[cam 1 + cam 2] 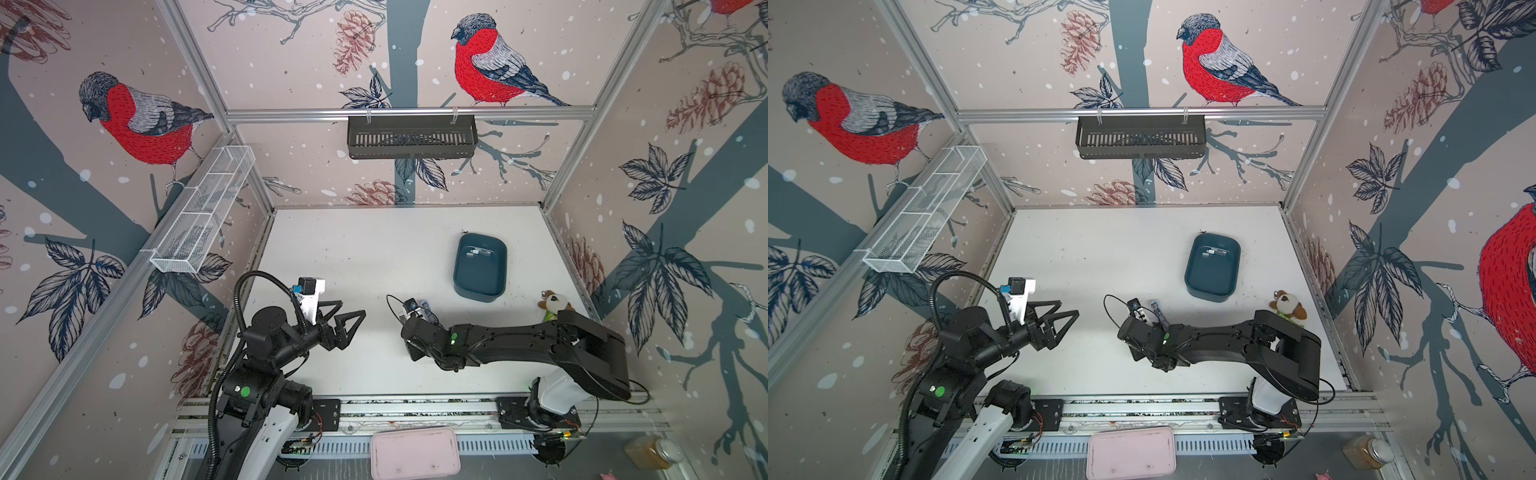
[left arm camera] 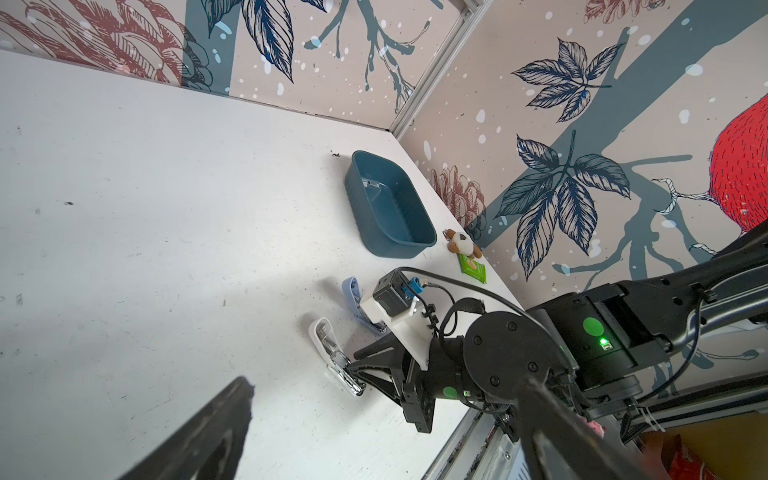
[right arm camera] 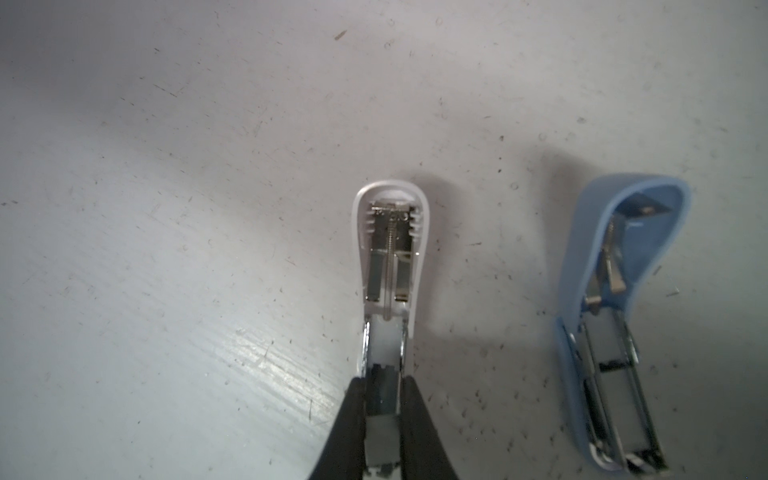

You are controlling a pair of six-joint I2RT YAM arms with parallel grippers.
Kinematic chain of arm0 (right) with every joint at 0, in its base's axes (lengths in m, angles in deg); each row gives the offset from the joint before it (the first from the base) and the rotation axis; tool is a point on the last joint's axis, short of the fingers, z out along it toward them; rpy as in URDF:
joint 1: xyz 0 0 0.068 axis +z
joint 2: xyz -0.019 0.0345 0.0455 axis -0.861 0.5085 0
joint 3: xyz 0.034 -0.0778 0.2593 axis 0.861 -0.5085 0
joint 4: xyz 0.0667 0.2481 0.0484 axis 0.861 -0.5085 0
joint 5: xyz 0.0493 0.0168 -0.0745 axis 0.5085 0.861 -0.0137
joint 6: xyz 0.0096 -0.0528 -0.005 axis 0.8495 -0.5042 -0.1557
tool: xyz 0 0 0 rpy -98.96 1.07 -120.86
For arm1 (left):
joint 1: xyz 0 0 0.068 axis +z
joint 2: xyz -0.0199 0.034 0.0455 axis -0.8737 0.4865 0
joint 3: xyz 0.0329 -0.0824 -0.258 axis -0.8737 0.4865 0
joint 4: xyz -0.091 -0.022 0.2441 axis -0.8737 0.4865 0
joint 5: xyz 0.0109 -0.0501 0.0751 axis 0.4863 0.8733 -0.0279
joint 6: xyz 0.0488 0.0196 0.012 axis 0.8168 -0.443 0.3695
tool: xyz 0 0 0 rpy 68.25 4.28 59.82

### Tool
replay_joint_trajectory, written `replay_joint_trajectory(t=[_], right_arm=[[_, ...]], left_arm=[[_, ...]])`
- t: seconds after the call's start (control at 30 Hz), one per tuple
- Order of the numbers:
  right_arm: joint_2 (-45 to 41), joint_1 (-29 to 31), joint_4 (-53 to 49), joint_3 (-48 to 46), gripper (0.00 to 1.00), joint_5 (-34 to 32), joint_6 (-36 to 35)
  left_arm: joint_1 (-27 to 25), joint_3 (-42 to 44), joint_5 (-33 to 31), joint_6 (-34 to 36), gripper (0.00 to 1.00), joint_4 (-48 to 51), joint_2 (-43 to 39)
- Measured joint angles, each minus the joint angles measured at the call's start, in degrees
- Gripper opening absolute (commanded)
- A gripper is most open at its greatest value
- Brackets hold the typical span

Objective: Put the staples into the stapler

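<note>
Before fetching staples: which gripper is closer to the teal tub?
Right. The right gripper, shut on the white stapler, sits near the teal tub; the left gripper, open, is farther left.

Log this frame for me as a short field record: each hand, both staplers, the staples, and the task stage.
left hand: open, empty, above the table, clear of both staplers
right hand: closed on the metal channel of the white stapler
white stapler: flipped open, lying on the table
blue stapler: also flipped open, beside the white one, untouched
staples: thin strips in the blue tub
stage: stapler held; cannot tell whether its channel is loaded
</note>
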Motion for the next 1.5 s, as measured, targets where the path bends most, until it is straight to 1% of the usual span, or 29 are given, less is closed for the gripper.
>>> replay_joint_trajectory(t=[0.3, 0.47, 0.73, 1.13, 1.5], right_arm=[[0.2, 0.2, 0.04, 0.15, 0.16, -0.11, 0.02], [-0.35, 0.33, -0.63, 1.16, 0.16, -1.33, 0.2], [-1.29, 0.81, -0.68, 1.31, 0.17, -1.2, 2.16], [0.22, 0.96, -0.09, 0.96, 0.16, -0.04, 4.63], [0.92, 0.94, -0.42, 0.76, 0.17, -0.74, 4.87]], left_arm=[[0.0, 0.0, 0.02, 0.0, 0.97, 0.0, -0.02], [0.0, 0.02, 0.02, 0.0, 0.97, 0.0, -0.04], [0.0, 0.04, 0.02, 0.0, 0.98, 0.0, -0.04], [0.0, 0.07, 0.2, 0.0, 0.97, 0.0, -0.09], [0.0, 0.07, 0.26, 0.0, 0.98, 0.0, -0.11]])
